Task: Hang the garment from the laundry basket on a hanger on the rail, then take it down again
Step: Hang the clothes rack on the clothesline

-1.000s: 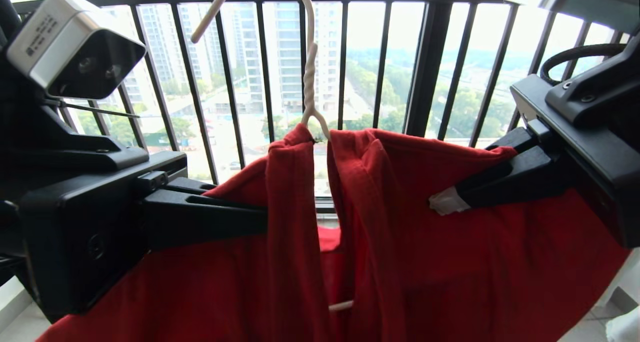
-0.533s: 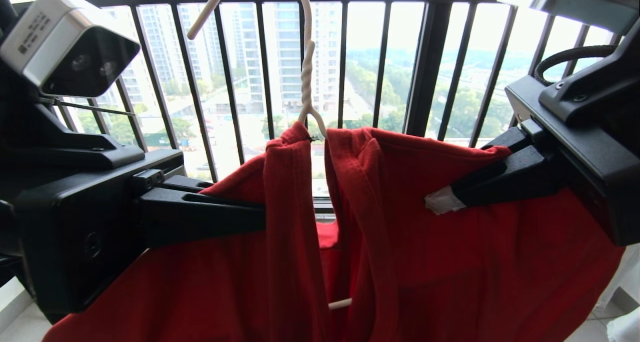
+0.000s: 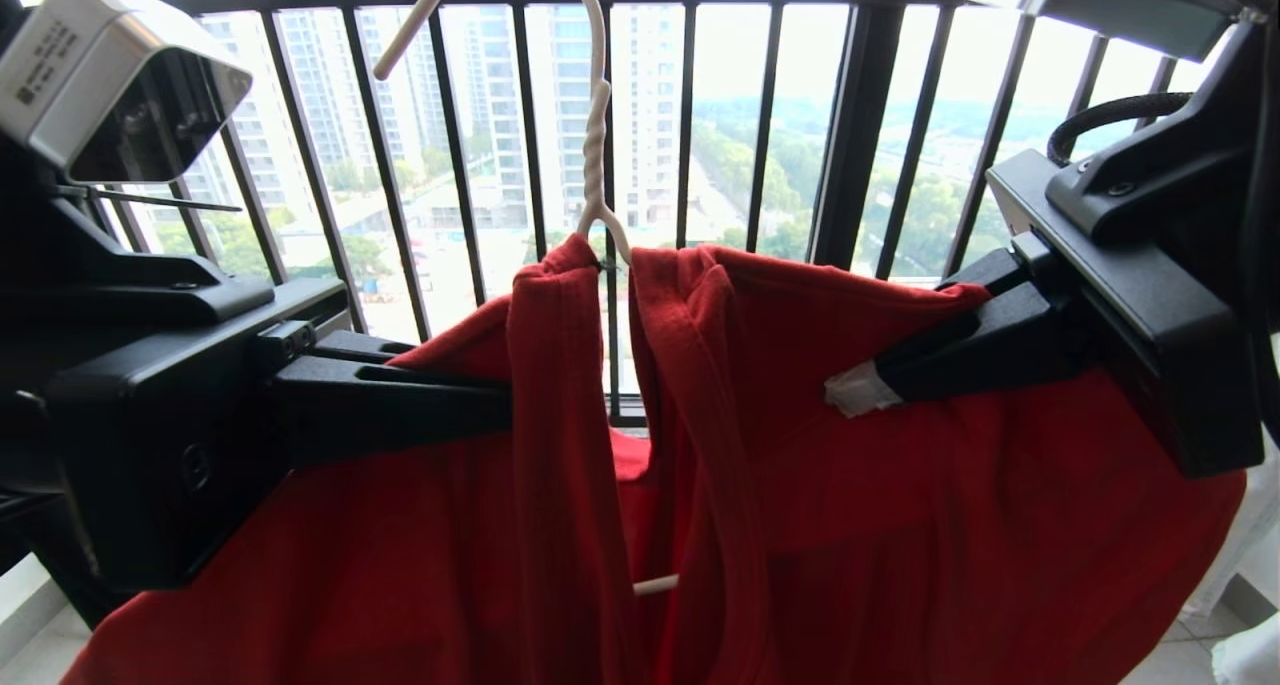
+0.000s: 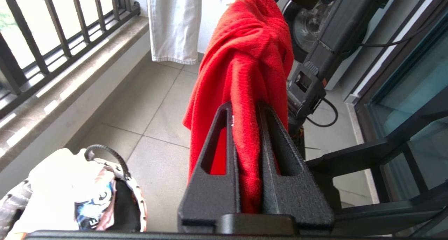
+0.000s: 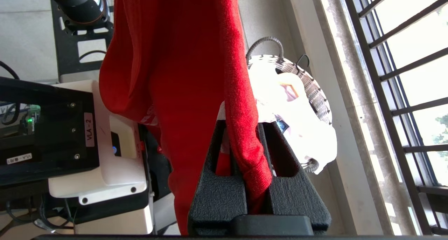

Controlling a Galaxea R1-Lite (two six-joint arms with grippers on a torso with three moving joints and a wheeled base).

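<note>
Red T-shirt (image 3: 850, 525) was draped over the cream wire hanger (image 3: 596, 145), held up in front of the black window railing (image 3: 850, 125). Left claw (image 4: 246, 128) was clamped on the shirt's one shoulder, right claw (image 5: 241, 142) pinched shut on the other. Down on the tiled floor (image 4: 154, 103) sat the laundry basket (image 5: 311, 89) with white clothes (image 5: 297, 121) in it.

The black left gripper (image 4: 249, 110) clamps a fold of the red knitted T-shirt (image 4: 245, 64) between its two wedge-shaped fingers (image 4: 213, 156) above a grey tiled floor (image 4: 154, 103). Below, a small round basket with a white-and-black woven rim (image 4: 134, 194) holds white laundry (image 4: 59, 184). Pale trousers (image 4: 175, 22) hang near a black barred railing (image 4: 45, 33) and its stone ledge (image 4: 66, 89).
</note>
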